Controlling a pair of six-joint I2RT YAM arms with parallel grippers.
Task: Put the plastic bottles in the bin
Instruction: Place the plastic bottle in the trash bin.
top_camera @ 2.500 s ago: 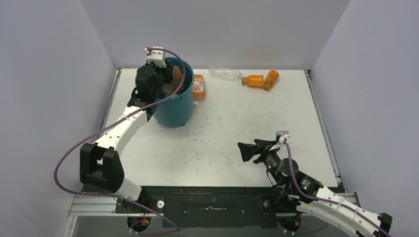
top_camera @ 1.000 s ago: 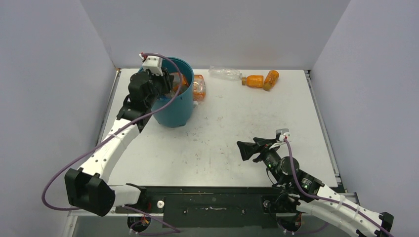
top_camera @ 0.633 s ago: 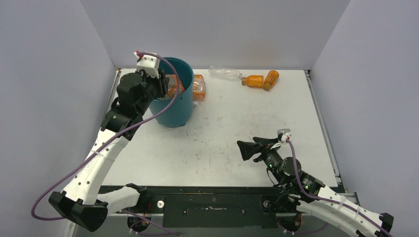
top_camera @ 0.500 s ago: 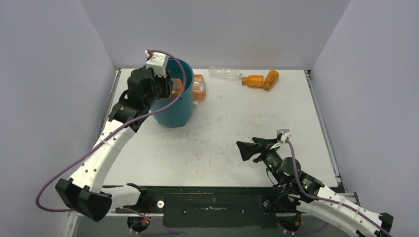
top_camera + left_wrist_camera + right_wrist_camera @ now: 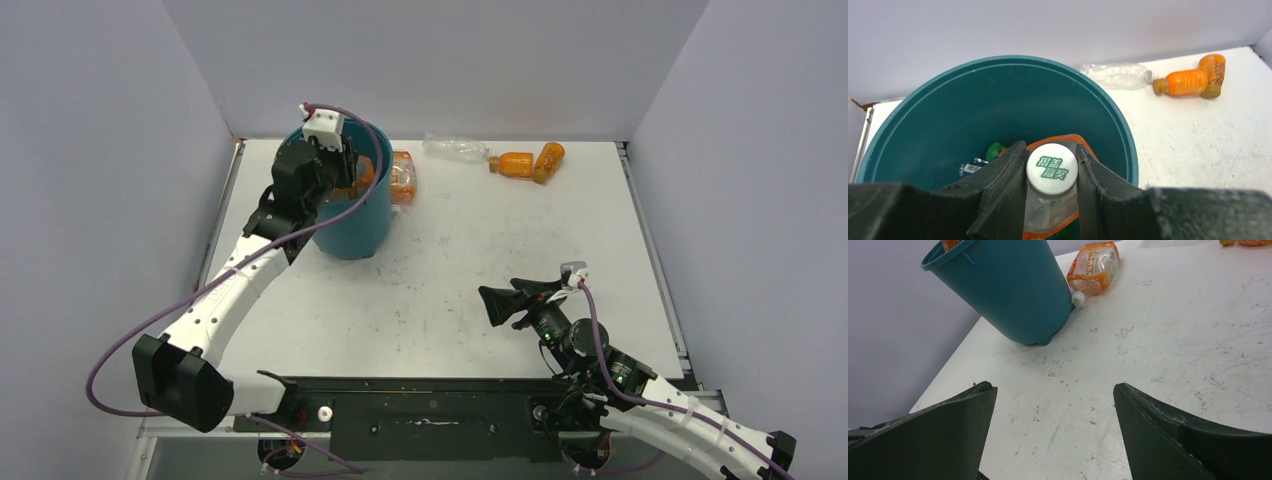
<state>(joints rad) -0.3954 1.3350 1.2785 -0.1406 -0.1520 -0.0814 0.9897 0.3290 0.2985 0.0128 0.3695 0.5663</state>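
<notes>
My left gripper (image 5: 1051, 146) is shut on the white-capped neck of a clear bottle with an orange label (image 5: 1052, 168). It holds the bottle over the mouth of the teal bin (image 5: 938, 115); the top view shows the gripper (image 5: 350, 170) above the bin (image 5: 352, 222). A green cap (image 5: 994, 150) and other bottles lie inside the bin. An orange-labelled bottle (image 5: 402, 177) lies against the bin's right side. A clear bottle (image 5: 455, 149) and two orange bottles (image 5: 516, 163) (image 5: 549, 158) lie at the back. My right gripper (image 5: 495, 303) is open and empty, well above the table.
Grey walls close in the table (image 5: 480, 250) on the left, back and right. The right wrist view shows the bin (image 5: 1003, 290) and the labelled bottle (image 5: 1093, 267) ahead of my right gripper (image 5: 1054, 390).
My left gripper moved a little left with the bottle, then came back right, staying over the bin's mouth. The right arm has not moved.
</notes>
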